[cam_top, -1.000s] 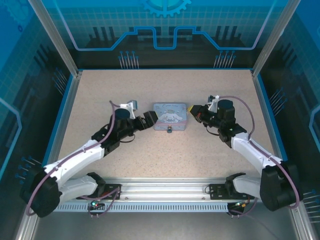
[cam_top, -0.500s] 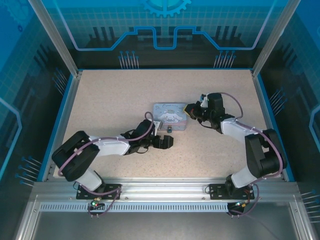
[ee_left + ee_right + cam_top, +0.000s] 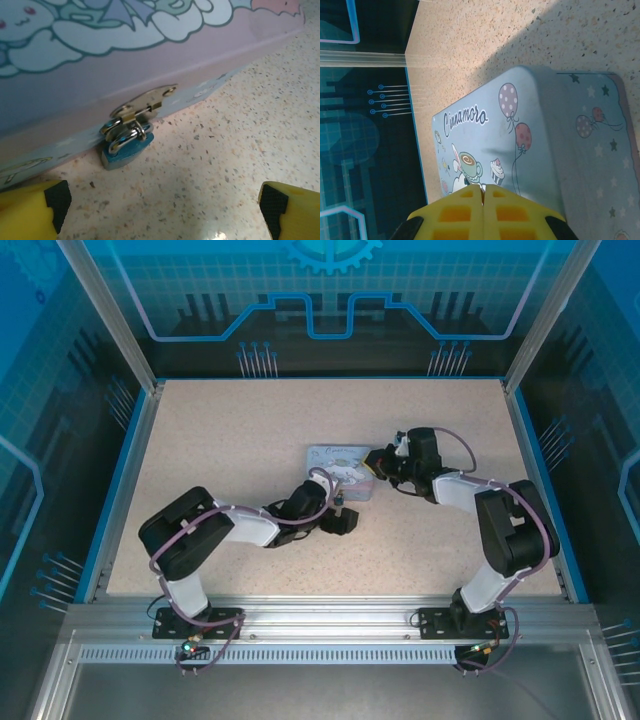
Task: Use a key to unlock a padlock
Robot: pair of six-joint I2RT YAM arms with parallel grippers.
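Since the earlier frames, the left gripper (image 3: 345, 524) has been swung from the tin's left end round to its near side, and the left arm has been folded more tightly; the right arm's elbow has been drawn in toward the tin.

Top view: a pale blue cartoon-printed tin (image 3: 335, 462) is seen lying on the speckled table (image 3: 230, 440). The padlock (image 3: 340, 502) is seen as a small dark speck at the middle of the tin's near edge, with the left gripper just beside it. The left arm is bent sharply back on itself and kept low. The right gripper (image 3: 377, 462) is held at the tin's right end, and its forearm is angled in from the right.

Left wrist view: the bluish padlock (image 3: 126, 149) is shown hanging from a brassy hasp (image 3: 147, 101) on the tin's side and resting on the table. The shackle is still looped through the hasp. The left gripper's yellow fingers (image 3: 35, 207) are spread wide, well apart from the lock, with nothing held.

Right wrist view: the right gripper (image 3: 482, 202) is pressed fully together above the tin's lid (image 3: 530, 140). Whether the key is pinched there cannot be told.

The step is judged to be the approach: the lock must next be steadied by the left gripper so that a key can be brought to it.
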